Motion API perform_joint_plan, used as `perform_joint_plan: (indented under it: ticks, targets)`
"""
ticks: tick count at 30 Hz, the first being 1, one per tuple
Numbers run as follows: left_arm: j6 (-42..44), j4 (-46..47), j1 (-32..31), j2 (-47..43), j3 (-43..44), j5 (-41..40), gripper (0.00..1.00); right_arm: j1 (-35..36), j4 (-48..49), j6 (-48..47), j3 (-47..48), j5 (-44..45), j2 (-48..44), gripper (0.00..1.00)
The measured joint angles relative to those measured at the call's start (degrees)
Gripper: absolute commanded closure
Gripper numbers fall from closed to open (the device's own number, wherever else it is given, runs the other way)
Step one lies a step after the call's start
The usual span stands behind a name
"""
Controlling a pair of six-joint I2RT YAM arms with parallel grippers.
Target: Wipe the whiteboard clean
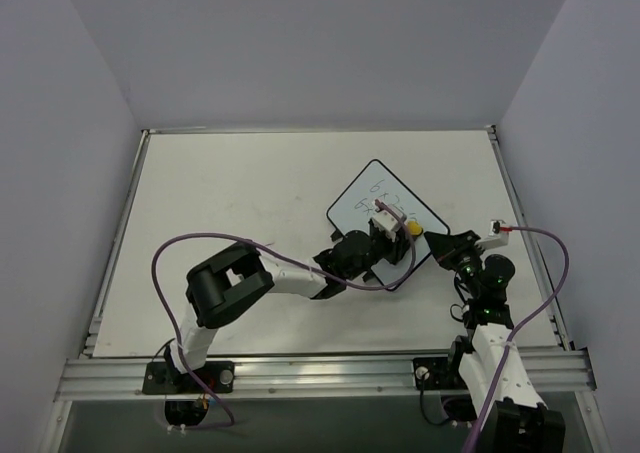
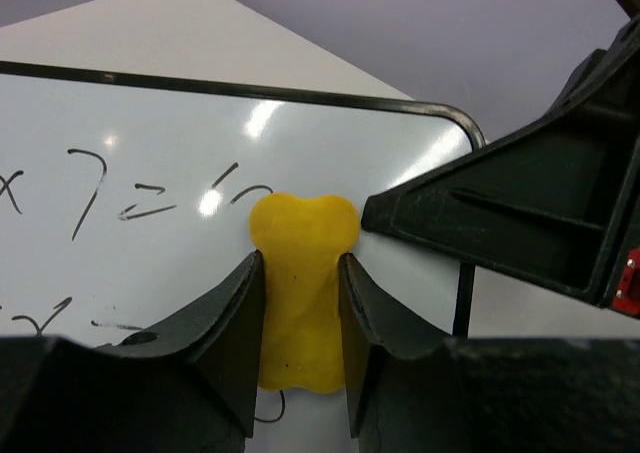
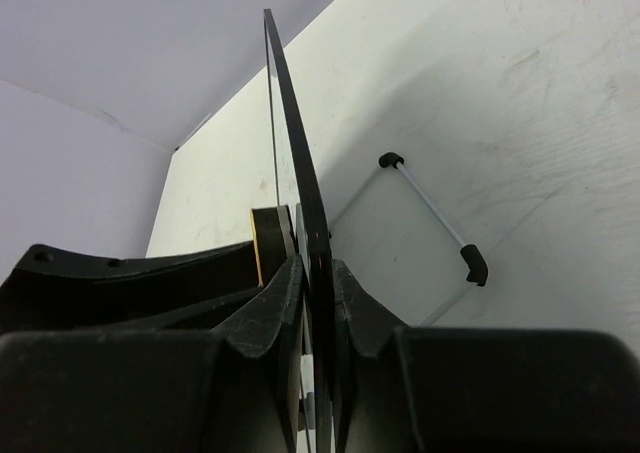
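Note:
The whiteboard [image 1: 375, 205] lies tilted on the table, right of centre, with dark handwritten sums [image 2: 95, 188] on its face. My left gripper [image 1: 398, 235] is shut on the small yellow eraser [image 2: 300, 283], which presses flat on the board's white surface [image 2: 150, 133] near its right corner. My right gripper [image 1: 440, 245] is shut on the board's black frame edge [image 3: 298, 163], seen edge-on between its fingers [image 3: 280, 293]. In the right wrist view a sliver of the eraser [image 3: 256, 245] shows beyond the left finger. The board's wire stand with black feet [image 3: 474, 263] shows underneath.
The white table [image 1: 240, 183] is bounded by metal rails [image 1: 300, 373] at the near edge and grey walls on three sides. Purple cables [image 1: 200, 248] loop over both arms. In the left wrist view the right gripper's black body [image 2: 530, 213] stands close beside the eraser.

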Motion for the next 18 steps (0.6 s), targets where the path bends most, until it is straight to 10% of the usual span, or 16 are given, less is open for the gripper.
perform_joint_plan:
  ticks: [18]
  targets:
    - [-6.6,-7.5,8.3,3.2,9.3,3.6,0.98,1.1,-4.2,-0.2,0.0,1.6,-3.8,1.00]
